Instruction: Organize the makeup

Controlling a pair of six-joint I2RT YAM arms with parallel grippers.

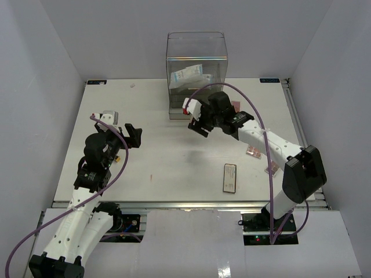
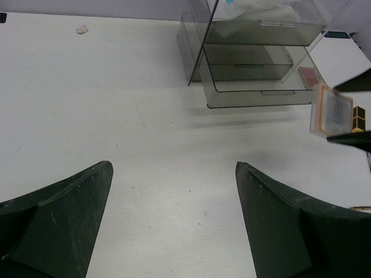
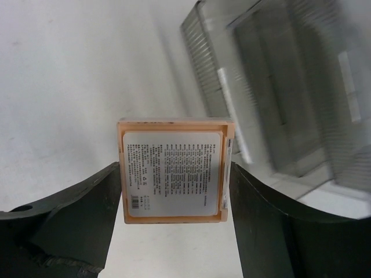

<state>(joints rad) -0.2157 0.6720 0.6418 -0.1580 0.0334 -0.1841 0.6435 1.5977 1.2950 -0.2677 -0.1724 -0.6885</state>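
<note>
So far only the sachet packets (image 1: pixel 186 75) sit in the drawer box (image 1: pixel 196 58) just ahead of the right claw (image 3: pixel 174 171), which is clamped on a pink palette (image 3: pixel 174 185), while the black compact (image 1: pixel 229 177) and two other palettes (image 1: pixel 253 152) lie behind it and the left claw (image 2: pixel 174 165) hangs apart, empty.

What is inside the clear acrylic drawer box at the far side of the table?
A white-blue sachet packet lies in the upper part of the clear acrylic drawer box. Its pulled-out bottom drawer looks empty. What the middle drawer holds cannot be told.
</note>
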